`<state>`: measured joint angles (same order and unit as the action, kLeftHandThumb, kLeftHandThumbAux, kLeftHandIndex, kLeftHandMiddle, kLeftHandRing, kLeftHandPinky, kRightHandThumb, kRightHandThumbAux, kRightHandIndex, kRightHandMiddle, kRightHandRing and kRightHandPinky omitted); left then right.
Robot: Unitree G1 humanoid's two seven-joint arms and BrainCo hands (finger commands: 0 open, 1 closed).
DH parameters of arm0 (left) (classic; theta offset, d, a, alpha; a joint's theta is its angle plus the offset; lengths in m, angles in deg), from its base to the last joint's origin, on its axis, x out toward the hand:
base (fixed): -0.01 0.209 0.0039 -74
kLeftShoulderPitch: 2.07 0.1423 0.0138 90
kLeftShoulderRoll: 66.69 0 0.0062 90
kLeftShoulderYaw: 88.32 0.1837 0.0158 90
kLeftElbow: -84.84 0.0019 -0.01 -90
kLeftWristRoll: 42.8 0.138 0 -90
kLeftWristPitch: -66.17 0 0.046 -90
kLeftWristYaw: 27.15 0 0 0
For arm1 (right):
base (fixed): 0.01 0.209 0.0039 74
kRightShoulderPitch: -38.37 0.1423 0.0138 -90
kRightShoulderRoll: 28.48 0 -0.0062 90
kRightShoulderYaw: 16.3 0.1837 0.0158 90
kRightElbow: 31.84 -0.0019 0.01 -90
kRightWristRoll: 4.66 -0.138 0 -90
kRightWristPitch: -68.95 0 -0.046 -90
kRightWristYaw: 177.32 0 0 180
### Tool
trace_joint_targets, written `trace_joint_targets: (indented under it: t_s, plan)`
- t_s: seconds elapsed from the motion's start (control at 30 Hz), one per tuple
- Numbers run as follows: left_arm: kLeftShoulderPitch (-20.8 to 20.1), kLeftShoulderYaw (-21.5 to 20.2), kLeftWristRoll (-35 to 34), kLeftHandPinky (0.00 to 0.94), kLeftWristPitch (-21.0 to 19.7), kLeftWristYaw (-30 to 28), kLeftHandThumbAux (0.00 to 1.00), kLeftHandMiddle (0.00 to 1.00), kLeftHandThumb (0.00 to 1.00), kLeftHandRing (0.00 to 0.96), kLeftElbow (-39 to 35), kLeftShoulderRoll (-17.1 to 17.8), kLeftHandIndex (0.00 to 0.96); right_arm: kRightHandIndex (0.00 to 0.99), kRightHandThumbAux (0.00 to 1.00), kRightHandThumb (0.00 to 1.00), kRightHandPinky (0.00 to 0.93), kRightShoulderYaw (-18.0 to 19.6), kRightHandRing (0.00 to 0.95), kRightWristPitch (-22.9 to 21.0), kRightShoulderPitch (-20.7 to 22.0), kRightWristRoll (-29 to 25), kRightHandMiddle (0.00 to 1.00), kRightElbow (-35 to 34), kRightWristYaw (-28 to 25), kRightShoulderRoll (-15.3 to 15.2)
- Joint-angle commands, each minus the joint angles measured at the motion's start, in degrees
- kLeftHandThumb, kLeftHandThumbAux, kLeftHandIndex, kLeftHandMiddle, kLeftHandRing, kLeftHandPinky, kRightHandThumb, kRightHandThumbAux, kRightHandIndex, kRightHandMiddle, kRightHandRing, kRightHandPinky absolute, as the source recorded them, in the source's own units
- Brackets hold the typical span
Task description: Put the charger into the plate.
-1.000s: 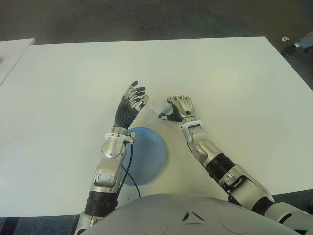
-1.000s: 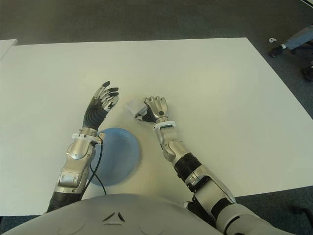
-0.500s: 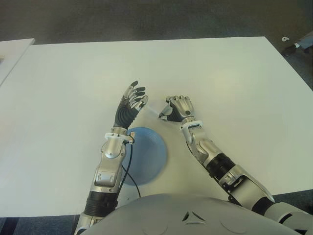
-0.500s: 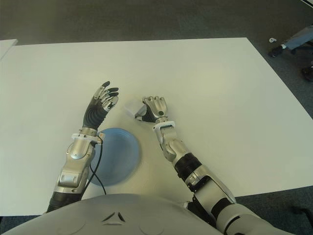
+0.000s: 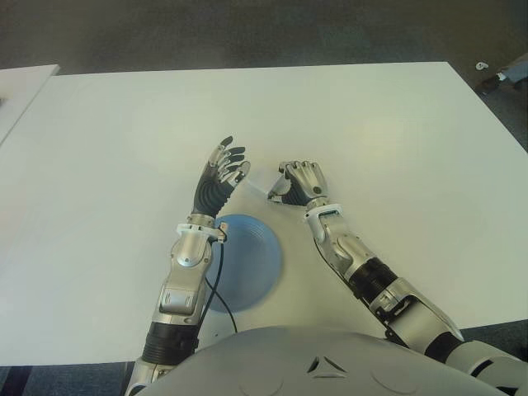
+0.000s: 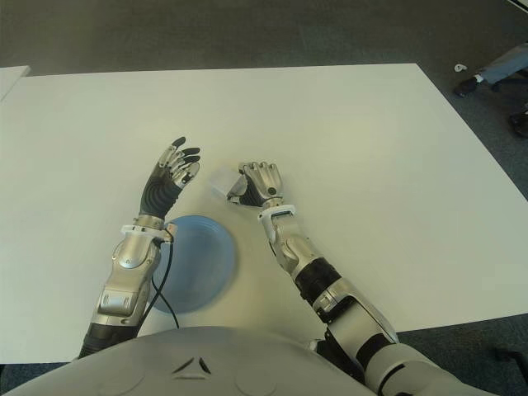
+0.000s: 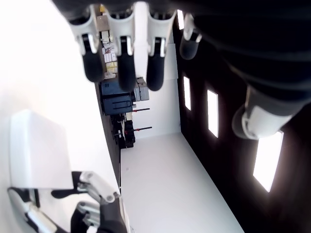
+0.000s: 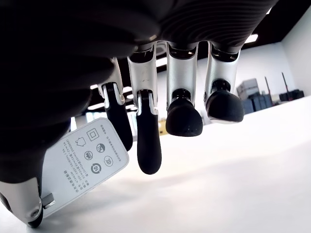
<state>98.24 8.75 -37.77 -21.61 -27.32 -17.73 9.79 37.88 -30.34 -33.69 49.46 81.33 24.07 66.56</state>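
The right hand (image 6: 257,182) pinches the charger (image 6: 222,181), a small, light, rigid block with slick faces, just above the table (image 6: 371,148) beyond the plate (image 6: 206,272); the left hand (image 6: 172,177) hangs open.

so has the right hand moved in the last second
Yes, slightly. The right hand, gripping the charger, has edged toward the robot's left and a touch farther up the table, judged against the plate.
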Motion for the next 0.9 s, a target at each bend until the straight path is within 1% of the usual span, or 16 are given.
trace_joint_targets:
  t_s: [0.03, 0.17, 0.23, 0.33, 0.47, 0.63, 0.9]
  plan:
    - [0.80, -0.08, -0.09, 0.219, -0.82, -0.72, 0.509, 0.218, 0.001, 0.227, 0.41, 0.32, 0.000, 0.402, 0.679, 0.846, 0.841, 0.75, 0.826, 1.29, -0.94, -1.24, 0.533, 1.41, -0.66, -0.73]
    - [0.77, -0.05, -0.19, 0.214, -0.44, -0.68, 0.506, 0.222, 0.003, 0.227, 0.53, 0.20, 0.000, 0.400, 0.680, 0.846, 0.844, 4.39, 0.829, 2.76, 0.72, -3.87, 0.530, -1.90, -1.60, -1.99]
    - [0.74, -0.05, -0.22, 0.209, -0.32, -0.66, 0.504, 0.222, 0.001, 0.224, 0.58, 0.18, 0.000, 0.398, 0.680, 0.845, 0.842, 6.24, 0.831, 2.82, 0.60, -4.80, 0.528, -5.46, -2.24, -2.38]
    - [0.76, -0.07, -0.24, 0.209, -0.25, -0.64, 0.502, 0.221, 0.000, 0.223, 0.53, 0.16, 0.000, 0.396, 0.681, 0.845, 0.839, 8.42, 0.831, 2.09, 0.07, -5.45, 0.524, -11.30, -4.38, -2.86]
    - [0.76, -0.13, -0.24, 0.214, 0.05, -0.50, 0.508, 0.219, 0.007, 0.224, 0.60, 0.06, 0.000, 0.395, 0.681, 0.845, 0.838, 10.02, 0.833, 0.41, -1.26, -5.19, 0.522, -17.49, -7.14, -2.66]
    - [0.65, -0.41, -0.34, 0.214, 0.39, -0.42, 0.515, 0.217, 0.011, 0.223, 0.95, 0.10, 0.000, 0.395, 0.680, 0.845, 0.839, 10.97, 0.835, -0.47, -2.04, -5.33, 0.522, -19.80, -8.57, -1.85]
    - [0.58, -0.54, -0.23, 0.209, 0.97, -0.49, 0.512, 0.211, 0.003, 0.218, 1.23, 0.35, 0.000, 0.395, 0.680, 0.846, 0.843, 11.79, 0.842, 1.87, -3.16, -5.17, 0.523, -21.11, -5.99, -1.04]
